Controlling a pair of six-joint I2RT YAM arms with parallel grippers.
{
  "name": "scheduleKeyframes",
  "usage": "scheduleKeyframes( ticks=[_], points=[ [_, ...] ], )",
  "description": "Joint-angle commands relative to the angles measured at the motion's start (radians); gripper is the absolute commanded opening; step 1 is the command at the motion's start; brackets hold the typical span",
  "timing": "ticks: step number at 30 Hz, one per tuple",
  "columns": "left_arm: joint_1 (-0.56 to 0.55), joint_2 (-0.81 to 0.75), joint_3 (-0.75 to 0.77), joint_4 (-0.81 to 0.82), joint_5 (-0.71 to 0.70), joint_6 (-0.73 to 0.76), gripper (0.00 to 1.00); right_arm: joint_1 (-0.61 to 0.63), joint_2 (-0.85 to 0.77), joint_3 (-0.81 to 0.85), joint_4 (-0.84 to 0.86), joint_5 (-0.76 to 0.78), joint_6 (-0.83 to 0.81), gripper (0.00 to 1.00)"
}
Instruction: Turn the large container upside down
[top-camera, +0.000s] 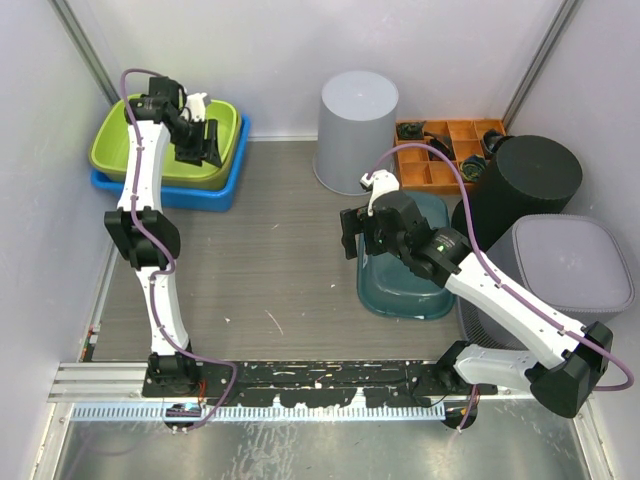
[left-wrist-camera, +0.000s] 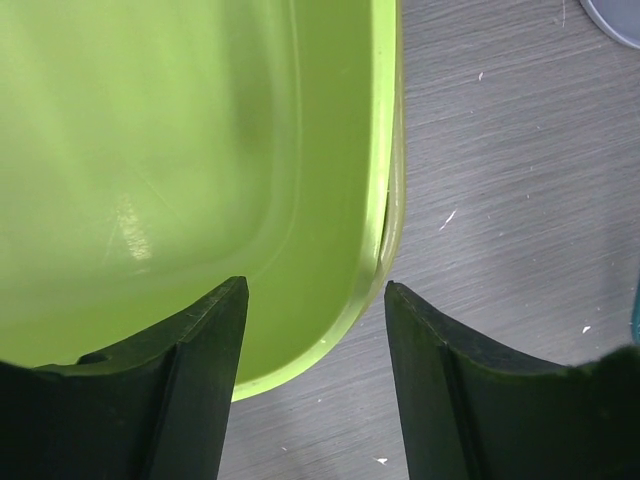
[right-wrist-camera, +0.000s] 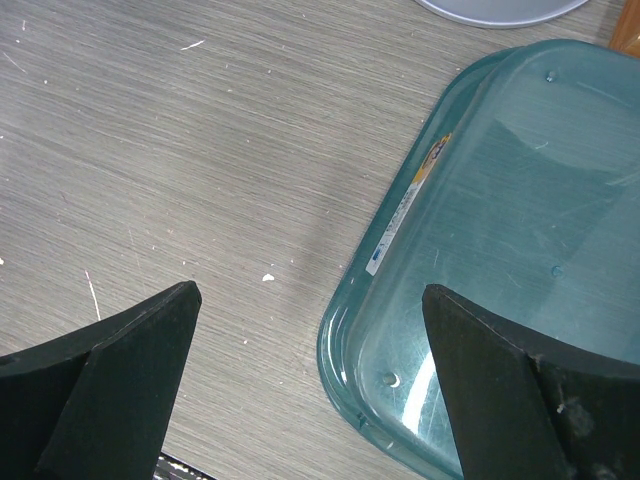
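Slippage is the main risk. The left gripper (left-wrist-camera: 315, 290) hangs partly open at the table's far-left corner, jaws astride a side rim of the green tub (left-wrist-camera: 385, 120), one inside and one outside, gripping nothing yet. That tub, apparently the large container, sits nested in a blue tub (top-camera: 215, 195). A shallow bite on the thin, glossy lip could slide off mid-turn, or the blue one could lift along and drop. The walls close by leave little swing room. The right gripper (right-wrist-camera: 310, 290) is wide open and empty beside the teal container (right-wrist-camera: 500, 200), well apart from the tub.
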Motion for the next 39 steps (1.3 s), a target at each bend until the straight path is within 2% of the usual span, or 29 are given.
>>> scheduleKeyframes(
  ticks=[1,15,20,28,34,37,38,39],
  points=[
    [0.0,0.004,0.022,0.047,-0.029,0.013,0.58,0.004,-0.019,0.02,0.05,-0.005,-0.008,1.0],
    [-0.057,-0.007,-0.043,0.079,-0.097,0.041,0.59,0.004,-0.026,0.019,0.049,0.002,-0.009,1.0],
    [-0.07,-0.001,-0.038,0.101,-0.155,0.038,0.49,0.004,-0.034,0.01,0.049,0.009,-0.009,1.0],
    [-0.071,0.012,0.003,0.087,-0.163,0.031,0.42,0.004,-0.036,-0.003,0.054,0.005,-0.009,1.0],
    [-0.073,0.007,0.019,0.067,-0.142,0.024,0.28,0.003,-0.03,-0.005,0.06,-0.003,-0.01,1.0],
    [-0.076,0.007,0.024,0.06,-0.14,0.022,0.06,0.004,-0.027,-0.005,0.06,-0.005,-0.01,1.0],
    [-0.077,0.006,0.023,0.058,-0.138,0.021,0.01,0.005,-0.029,-0.005,0.06,-0.005,-0.01,1.0],
    [-0.078,0.006,0.023,0.056,-0.134,0.02,0.0,0.004,-0.03,-0.006,0.06,-0.005,-0.01,1.0]
  ],
)
